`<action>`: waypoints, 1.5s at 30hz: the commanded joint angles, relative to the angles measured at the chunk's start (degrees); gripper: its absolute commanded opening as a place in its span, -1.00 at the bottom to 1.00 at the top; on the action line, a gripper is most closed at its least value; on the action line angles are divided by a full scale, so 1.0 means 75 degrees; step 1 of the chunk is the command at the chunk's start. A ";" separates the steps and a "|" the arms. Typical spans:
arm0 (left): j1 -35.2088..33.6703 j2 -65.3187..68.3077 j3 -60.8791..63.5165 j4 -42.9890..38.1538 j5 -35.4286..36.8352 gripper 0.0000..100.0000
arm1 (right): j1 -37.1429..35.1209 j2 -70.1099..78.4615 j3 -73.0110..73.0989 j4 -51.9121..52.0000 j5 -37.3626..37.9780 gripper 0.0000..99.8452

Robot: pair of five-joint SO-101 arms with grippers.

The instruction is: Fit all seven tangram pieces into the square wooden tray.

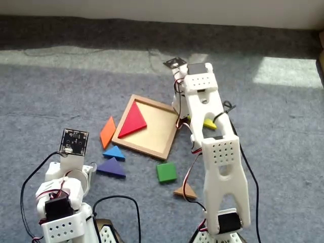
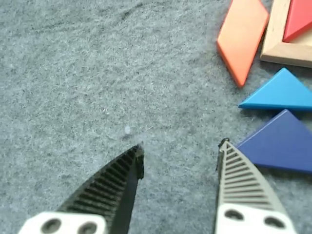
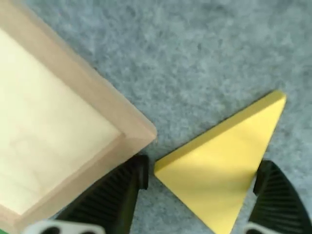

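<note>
The square wooden tray (image 1: 163, 144) lies mid-carpet with a red triangle (image 1: 133, 121) inside it. Left of it lie an orange parallelogram (image 1: 107, 131), a light blue triangle (image 1: 114, 152) and a dark blue triangle (image 1: 111, 167). A green square (image 1: 166, 172) and a tan triangle (image 1: 185, 191) lie in front of the tray. The yellow triangle (image 3: 223, 174) rests on the carpet beside the tray corner (image 3: 131, 131), between the open fingers of my right gripper (image 3: 197, 180). My left gripper (image 2: 179, 156) is open over bare carpet, the dark blue triangle (image 2: 280, 144) beside one fingertip (image 2: 225, 148).
Grey carpet covers the floor. The right arm (image 1: 212, 142) stretches along the tray's right side, hiding most of the yellow triangle (image 1: 209, 123) in the high view. Cables trail around both arm bases. The left arm's base (image 1: 63, 202) sits at the near left.
</note>
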 commanded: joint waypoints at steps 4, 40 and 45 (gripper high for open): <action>-0.0088 -0.0264 -0.0041 -0.0129 0.0012 -0.50 | 0.0053 0.0463 -0.0651 -0.0322 -0.0539 -0.33; -0.0076 -0.0264 -0.0029 -0.0129 0.0000 -0.50 | -0.1330 0.0240 -0.3675 0.1026 0.1629 -0.63; -0.0088 -0.0264 -0.0029 -0.0129 0.0000 -0.50 | -0.1999 0.0393 -0.3640 0.1014 0.1981 -0.63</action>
